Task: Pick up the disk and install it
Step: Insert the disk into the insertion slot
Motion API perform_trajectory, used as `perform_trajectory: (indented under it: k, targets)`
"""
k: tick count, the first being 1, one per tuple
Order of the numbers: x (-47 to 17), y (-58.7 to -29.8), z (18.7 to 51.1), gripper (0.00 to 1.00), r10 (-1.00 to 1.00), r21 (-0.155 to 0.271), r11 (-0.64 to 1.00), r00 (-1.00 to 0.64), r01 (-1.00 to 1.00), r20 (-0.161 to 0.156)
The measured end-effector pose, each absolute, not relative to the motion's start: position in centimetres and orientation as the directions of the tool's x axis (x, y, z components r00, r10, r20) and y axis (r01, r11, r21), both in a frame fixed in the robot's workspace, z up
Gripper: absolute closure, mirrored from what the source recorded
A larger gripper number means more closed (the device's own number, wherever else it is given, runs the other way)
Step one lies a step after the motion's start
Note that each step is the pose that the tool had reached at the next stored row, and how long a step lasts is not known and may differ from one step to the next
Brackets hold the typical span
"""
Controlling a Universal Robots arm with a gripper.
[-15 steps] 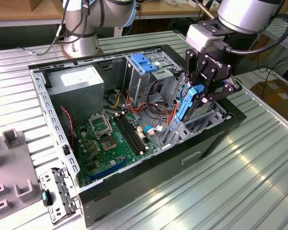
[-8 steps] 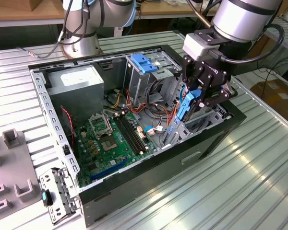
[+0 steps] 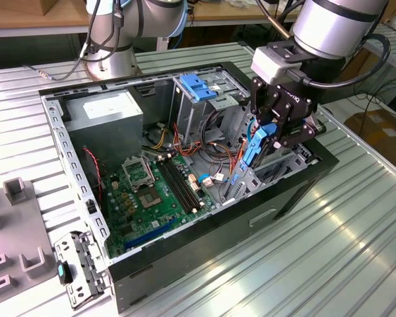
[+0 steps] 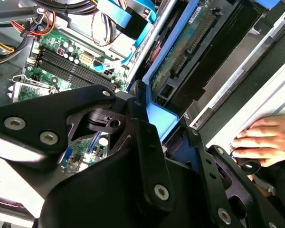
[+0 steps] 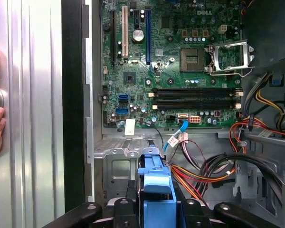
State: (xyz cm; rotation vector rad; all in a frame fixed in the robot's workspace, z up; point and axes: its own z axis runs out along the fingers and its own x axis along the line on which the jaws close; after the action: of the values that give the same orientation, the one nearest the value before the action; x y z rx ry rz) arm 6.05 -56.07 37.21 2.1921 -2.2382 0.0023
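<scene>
ribbed metal table [image 3: 356, 254] holds open computer case [image 3: 204, 254], pincer [image 3: 275, 140] clamping the disk [image 3: 253, 153].

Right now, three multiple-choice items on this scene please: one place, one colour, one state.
1. Where is the flat rectangular disk with blue plastic side rails, relative to the open black computer case?
A. Flat on its floor.
B. Held on edge over its end at the exterior view's right.
C. Outside it.

2. What colour is the plastic latch plate atop the grey metal drive cage?
A. Red.
B. Yellow.
C. Blue.

3. The black gripper is:
A. shut on the disk.
B. open, empty.
C. shut on nothing.

Answers: 1 B, the disk stands upright there under the gripper; 2 C, the plate is plainly blue; 3 A, it grips the disk's rail.
</scene>
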Motion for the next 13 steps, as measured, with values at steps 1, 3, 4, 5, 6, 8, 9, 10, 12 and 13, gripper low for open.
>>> perform_trajectory:
  k: [1,3,4,5,6,8,9,10,12,13]
  targets:
    - [6.05,-56.07,37.22,0.63,-1.0,0.005,0.021,-0.021,-1.0,0.008]
    - [6.04,-56.07,37.23,0.62,-1.0,0.005,0.021,-0.021,-1.0,0.009]
    - [6.05,-56.07,37.22,0.62,-1.0,0.005,0.021,-0.021,-1.0,0.009]
    - [6.05,-56.07,37.22,0.56,-1.0,0.005,0.021,-0.021,-1.0,0.009]
    - [6.04,-56.07,37.22,0.56,-1.0,0.005,0.021,-0.021,-1.0,0.009]
    - [6.04,-56.07,37.22,0.56,-1.0,0.005,0.021,-0.021,-1.0,0.01]
    - [6.04,-56.07,37.22,0.57,-1.0,0.005,0.021,-0.021,-1.0,0.01]
    - [6.05,-56.07,37.22,0.64,-1.0,0.005,0.021,-0.021,-1.0,0.011]
    - [6.04,-56.07,37.22,0.7,-1.0,0.005,0.021,-0.021,-1.0,0.011]
    - [6.05,-56.07,37.22,0.76,-1.0,0.005,0.021,-0.021,-1.0,0.012]
